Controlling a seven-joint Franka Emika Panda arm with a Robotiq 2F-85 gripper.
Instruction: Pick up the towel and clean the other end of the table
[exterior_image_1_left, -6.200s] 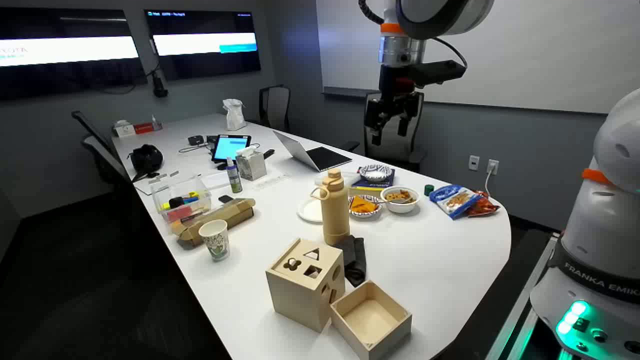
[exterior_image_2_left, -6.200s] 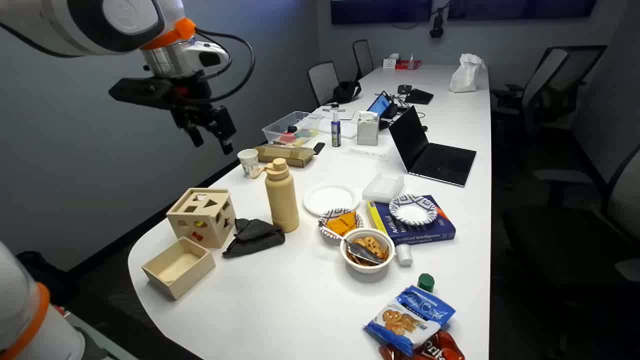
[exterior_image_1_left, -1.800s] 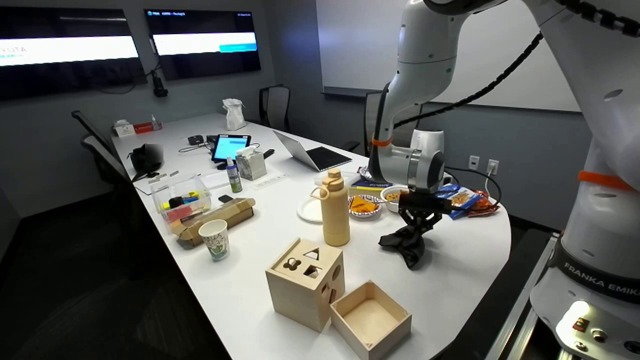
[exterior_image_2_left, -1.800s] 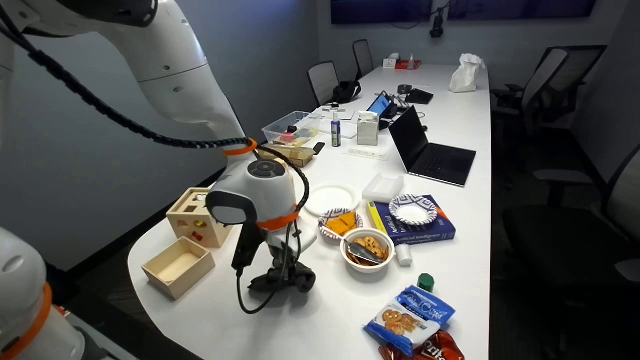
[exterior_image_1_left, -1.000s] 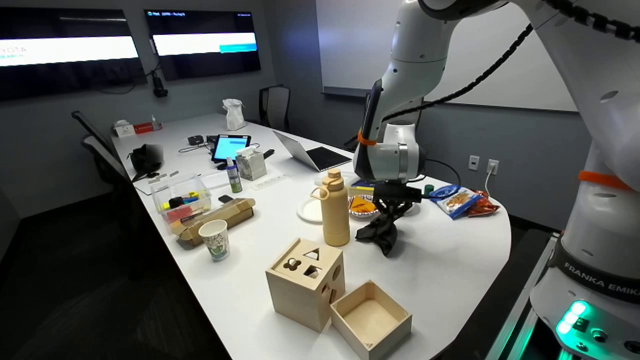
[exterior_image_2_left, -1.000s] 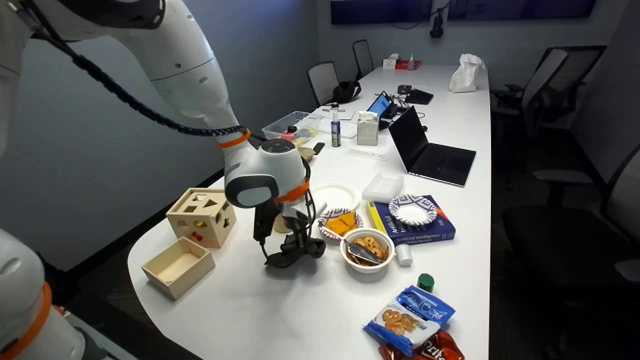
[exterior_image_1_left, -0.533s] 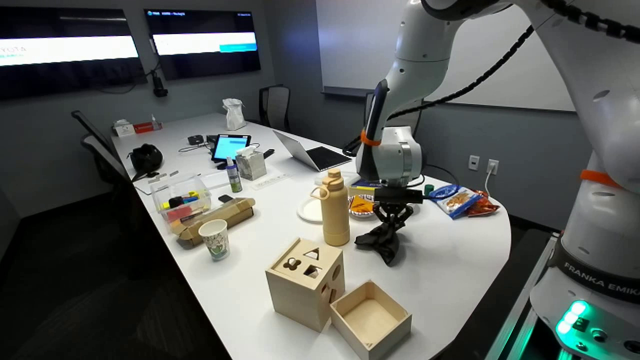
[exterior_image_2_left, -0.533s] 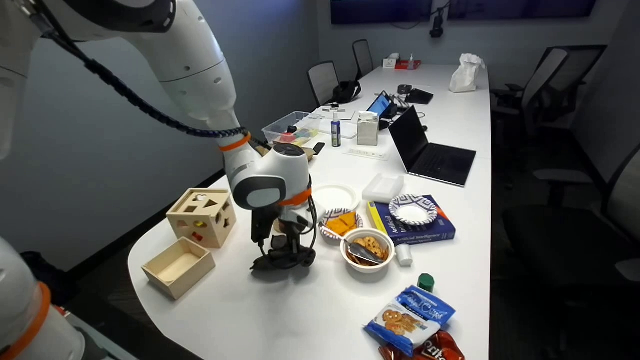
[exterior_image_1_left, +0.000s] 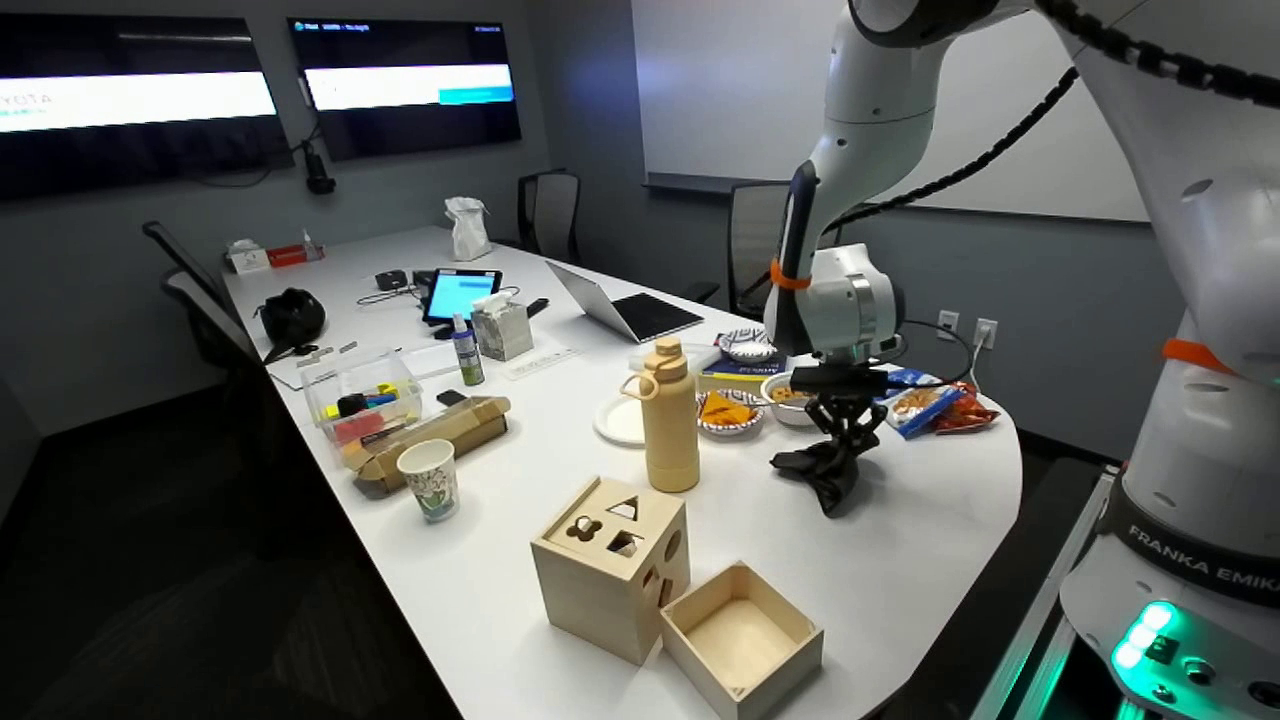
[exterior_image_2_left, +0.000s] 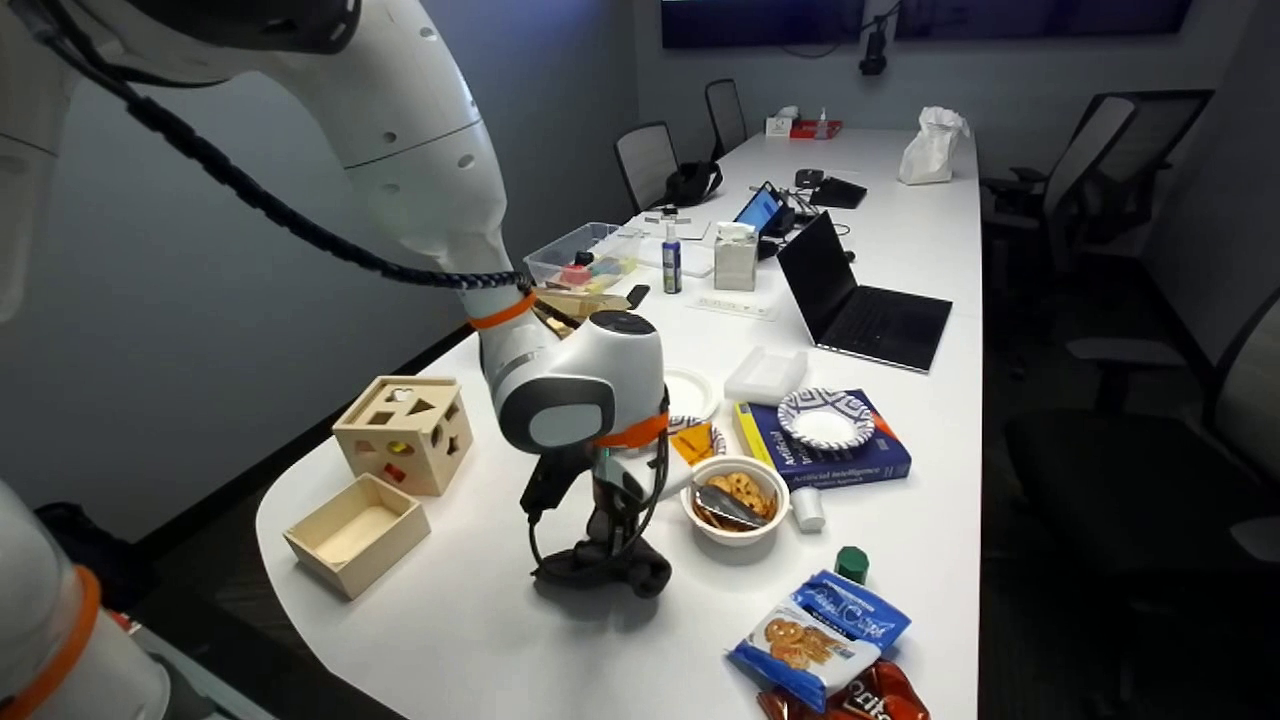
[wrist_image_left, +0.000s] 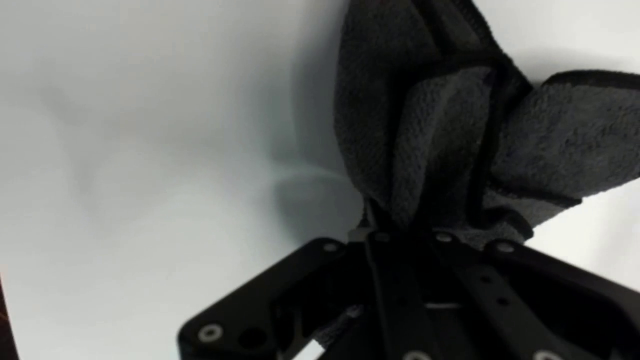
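The towel, a dark grey cloth with black edging, is bunched at table height in both exterior views (exterior_image_1_left: 822, 474) (exterior_image_2_left: 590, 572). My gripper (exterior_image_1_left: 842, 440) points down from above and is shut on it. Seen from the wrist, the jaws stand close together on the towel (wrist_image_left: 440, 120), whose folds spread out beyond the fingertips. The pinched part is hidden between them. Below lies the white table (exterior_image_1_left: 900, 570); the towel is over its rounded end, close to the robot base. Whether every fold touches the surface I cannot tell.
A tan bottle (exterior_image_1_left: 670, 430), a wooden shape box (exterior_image_1_left: 590, 600) and an open wooden tray (exterior_image_2_left: 390, 552) stand around the towel. On another side are a white bowl (exterior_image_2_left: 735, 537) of crackers, a small white cup (exterior_image_2_left: 808, 510) and a blue snack bag (exterior_image_2_left: 825, 635).
Several seconds ago the towel lay by the bottle, with the gripper raised and empty. Over the last second the gripper has carried it away from the bottle, towards the robot base.
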